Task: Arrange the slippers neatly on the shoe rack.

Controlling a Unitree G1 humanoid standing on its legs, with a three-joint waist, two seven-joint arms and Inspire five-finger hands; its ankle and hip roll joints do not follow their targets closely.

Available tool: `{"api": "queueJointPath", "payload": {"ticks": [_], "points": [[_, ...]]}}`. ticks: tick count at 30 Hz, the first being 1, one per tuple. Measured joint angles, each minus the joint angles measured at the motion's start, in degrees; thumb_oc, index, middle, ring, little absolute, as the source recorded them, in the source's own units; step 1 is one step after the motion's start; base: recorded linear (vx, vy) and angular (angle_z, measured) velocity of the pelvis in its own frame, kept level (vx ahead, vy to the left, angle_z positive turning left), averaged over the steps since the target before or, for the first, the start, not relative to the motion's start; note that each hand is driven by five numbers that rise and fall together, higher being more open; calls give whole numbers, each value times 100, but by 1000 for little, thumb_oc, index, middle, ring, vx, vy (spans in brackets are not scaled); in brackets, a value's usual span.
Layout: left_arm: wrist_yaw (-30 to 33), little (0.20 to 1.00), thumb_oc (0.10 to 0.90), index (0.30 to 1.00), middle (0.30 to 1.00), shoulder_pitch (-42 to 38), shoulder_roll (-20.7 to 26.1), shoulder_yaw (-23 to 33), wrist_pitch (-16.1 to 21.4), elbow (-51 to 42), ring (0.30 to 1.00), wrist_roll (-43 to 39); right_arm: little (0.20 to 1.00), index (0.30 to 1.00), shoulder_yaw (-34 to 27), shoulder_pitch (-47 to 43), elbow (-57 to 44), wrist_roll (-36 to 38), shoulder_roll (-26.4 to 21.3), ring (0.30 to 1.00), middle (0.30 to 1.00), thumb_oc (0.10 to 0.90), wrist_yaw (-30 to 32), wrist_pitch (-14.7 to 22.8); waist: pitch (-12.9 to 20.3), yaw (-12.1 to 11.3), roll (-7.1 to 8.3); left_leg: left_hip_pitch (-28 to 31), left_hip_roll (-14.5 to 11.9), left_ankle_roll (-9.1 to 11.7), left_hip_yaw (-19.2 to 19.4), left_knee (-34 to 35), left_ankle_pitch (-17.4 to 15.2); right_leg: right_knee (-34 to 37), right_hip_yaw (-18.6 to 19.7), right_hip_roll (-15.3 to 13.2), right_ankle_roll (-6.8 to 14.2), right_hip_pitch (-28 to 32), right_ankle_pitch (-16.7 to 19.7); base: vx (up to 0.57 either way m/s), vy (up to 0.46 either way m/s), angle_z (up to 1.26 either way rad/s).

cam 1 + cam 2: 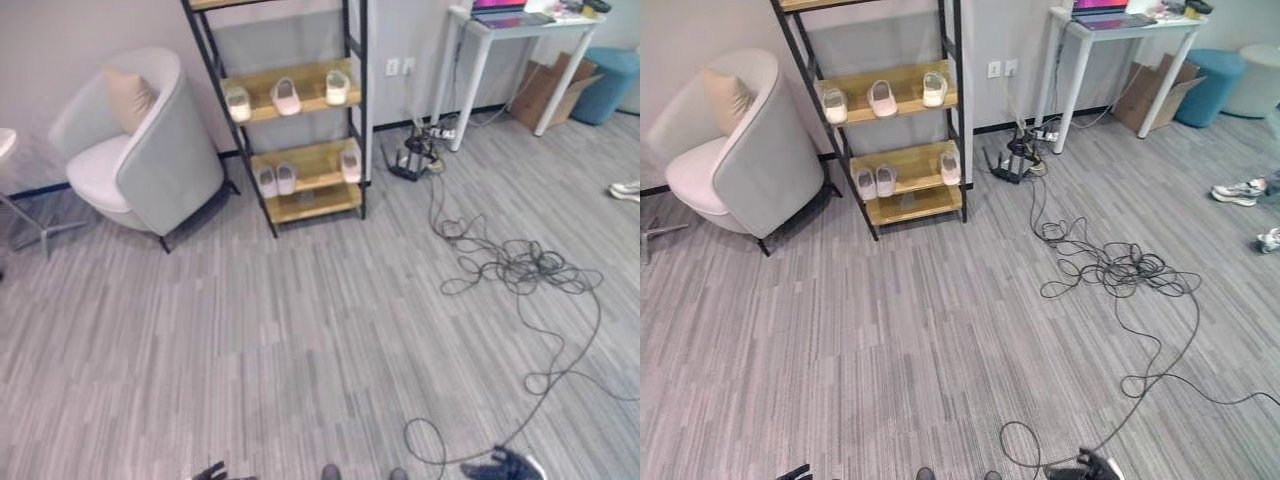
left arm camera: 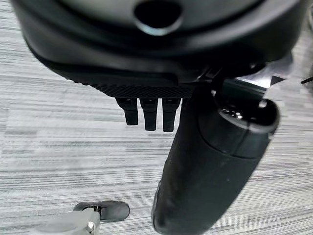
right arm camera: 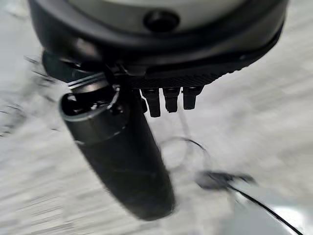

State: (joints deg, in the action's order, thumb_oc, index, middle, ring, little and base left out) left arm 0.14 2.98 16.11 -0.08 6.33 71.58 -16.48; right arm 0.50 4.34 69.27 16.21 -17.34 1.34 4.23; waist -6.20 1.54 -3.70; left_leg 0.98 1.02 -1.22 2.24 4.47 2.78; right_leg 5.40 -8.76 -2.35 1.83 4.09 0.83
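Upper middle of the frame, pale rounded slippers (image 1: 286, 96) sit on the wooden shoe rack (image 1: 310, 205), long axes front to back. Left robot hand (image 2: 149, 115) and right robot hand (image 3: 170, 99) hang empty, fingers straight.

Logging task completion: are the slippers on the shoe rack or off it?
On it: three slippers sit on the upper shelf of the shoe rack, three on the shelf below.
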Motion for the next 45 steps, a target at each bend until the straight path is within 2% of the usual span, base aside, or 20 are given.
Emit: {"api": "queueJointPath", "payload": {"ticks": [7, 9, 10, 12, 14, 17, 19, 21, 23, 26, 27, 30, 31, 32, 34, 35, 38, 42, 43, 45], "points": [[65, 900, 800, 900, 900, -19, -102, -89, -4, 0, 900, -4, 900, 900, 445, 81, 130, -44, 75, 900, 900, 800, -64, -76, -48, 59, 64, 14, -51, 96, 18, 5, -33, -23, 26, 42, 10, 2, -60, 51, -93, -3], [88, 900, 800, 900, 900, -89, -132, -214, 1, -1, 900, -6, 900, 900, 886, 17, 61, -274, 93, 900, 900, 800, -47, -74, -110, 96, 140, -132, -135, 365, 62, -266, -171, -171, 39, 130, -102, -138, -153, 30, -201, -9], [85, 900, 800, 900, 900, -206, -63, -281, 1, -1, 900, 1, 900, 900, 936, -40, 10, -391, 188, 900, 900, 800, -55, -47, -225, 89, 320, -463, -138, 580, 129, -761, -180, -435, 106, 112, -297, -304, -330, 10, -68, 9], [71, 900, 800, 900, 900, -446, -119, -374, 1, -3, 900, 1, 900, 900, 951, -190, 30, -494, 244, 900, 900, 800, -100, -55, -438, 43, 522, -748, -138, 774, 244, -1342, -63, -609, 138, 100, -354, -388, -403, 144, -117, 20], [69, 900, 800, 900, 900, -773, -284, -700, 6, 15, 900, 123, 900, 900, 1002, -529, 334, -566, 271, 900, 900, 800, -74, -112, -598, -58, 612, -1446, -179, 916, 579, -2509, -79, -563, 168, 28, -539, -306, -433, 257, -76, 12], [69, 900, 800, 900, 900, -858, -404, -839, 6, -75, 900, 396, 900, 900, 1006, -593, 299, -692, 231, 900, 900, 800, -41, -176, -655, -94, 467, -1529, -166, 580, 726, -1945, -222, -324, 136, 59, -643, -95, -355, 395, 19, -2], [148, 900, 800, 900, 900, -887, -538, -959, 43, -70, 900, 571, 900, 900, 1103, -702, 337, -689, 107, 900, 900, 800, -13, -273, -667, -222, 286, -1414, -84, 623, 592, -436, 50, -117, 334, 149, -665, -18, -165, 525, 31, -23], [188, 900, 800, 900, 900, -898, -617, -862, 40, -75, 900, 561, 900, 900, 1216, -793, 342, -702, 30, 900, 900, 800, 9, -262, -696, -361, 171, -1471, -100, 633, 572, 29, 245, -43, 445, 236, -604, 106, -266, 496, 53, -36], [171, 900, 800, 900, 900, -920, -632, -796, 78, -18, 900, 571, 900, 900, 1258, -887, 359, -723, 56, 900, 900, 800, -33, -275, -704, -611, 171, -1467, -124, 596, 524, 16, 407, -21, 697, 308, -574, 320, -454, 645, 125, -67], [178, 900, 800, 900, 900, -880, -609, -682, 55, 95, 900, 675, 900, 900, 1275, -843, 437, -723, 185, 900, 900, 800, -68, -238, -552, -649, 256, -1374, -122, 440, 522, -197, 444, -45, 846, 319, -528, 660, -750, 352, 80, -45], [208, 900, 800, 900, 900, -889, -491, -682, 11, 180, 900, 804, 900, 900, 1284, -710, 593, -727, 379, 900, 900, 800, -107, -243, -314, -658, 521, -1229, 30, -112, 678, -356, 554, -334, 916, 148, -318, 718, -1081, 442, 129, -34], [289, 900, 800, 900, 900, -926, -286, -891, -101, 264, 900, 1130, 900, 900, 1275, -744, 669, -721, 518, 900, 900, 800, -135, -202, -233, -580, 725, -927, 77, -351, 777, -411, 296, -2548, 714, 7, 336, -77, -1536, 446, 172, -21], [316, 900, 800, 900, 900, -1002, -242, -1095, -182, 235, 900, 1256, 900, 900, 1299, -789, 549, -787, 501, 900, 900, 800, -136, -208, -174, -549, 843, -766, 186, -408, 804, -515, -48, -3981, 669, -197, 803, -548, -1350, 617, 267, -13], [343, 900, 800, 900, 900, -1025, -209, -1305, -252, 190, 900, 1296, 900, 900, 1296, -824, 412, -918, 442, 900, 900, 800, -132, -218, -181, -482, 838, -580, 302, -539, 786, -546, -236, -5173, 624, -426, 920, -980, -917, 445, 198, 1], [355, 900, 800, 900, 900, -1056, -335, -1678, -258, 118, 900, 1359, 900, 900, 1231, -940, 176, -949, 280, 900, 900, 800, -133, -203, -268, -364, 586, 19, 306, -672, 665, -399, -353, -5928, 193, -719, 503, -1301, -1044, 501, 87, 23], [338, 900, 800, 900, 900, -1104, -395, -1702, -235, -35, 900, 1395, 900, 900, 1248, -923, -38, -931, 242, 900, 900, 800, -87, -208, -242, -304, 387, 267, 229, -687, 573, -338, -418, -5721, -47, -818, 435, -1608, -1134, 706, -26, 33], [367, 900, 800, 900, 900, -1100, -349, -1741, -210, -557, 900, 1325, 900, 900, 1299, -905, -383, -933, 231, 900, 900, 800, -61, -101, -271, -207, 210, 584, 123, -549, 467, -255, -736, -4489, -602, -893, 333, -2137, -1231, 487, -110, 23], [420, 900, 800, 900, 900, -1148, -315, -1812, -207, -555, 900, 1495, 900, 900, 1379, -969, -440, -925, 480, 900, 900, 800, -123, 29, -325, 144, 270, 1083, -12, -125, -4, -348, -998, -1967, 142, -138, 128, -2542, -417, 578, -215, 53], [420, 900, 800, 900, 900, -1245, -345, -1871, -189, -433, 900, 1568, 900, 900, 1360, -999, -436, -931, 491, 900, 900, 800, -162, 30, -326, 234, 279, 1173, -58, -66, -158, -328, -1040, -1498, 476, -61, 267, -2593, -188, 462, -219, 100], [408, 900, 800, 900, 900, -1217, -367, -2129, -144, -361, 900, 1803, 900, 900, 1231, -1053, -333, -940, 574, 900, 900, 800, -172, 31, -279, 286, 469, 1475, -50, 104, -283, -208, -1161, -1262, 487, -196, 300, -2602, -82, 387, -206, 103]]}}
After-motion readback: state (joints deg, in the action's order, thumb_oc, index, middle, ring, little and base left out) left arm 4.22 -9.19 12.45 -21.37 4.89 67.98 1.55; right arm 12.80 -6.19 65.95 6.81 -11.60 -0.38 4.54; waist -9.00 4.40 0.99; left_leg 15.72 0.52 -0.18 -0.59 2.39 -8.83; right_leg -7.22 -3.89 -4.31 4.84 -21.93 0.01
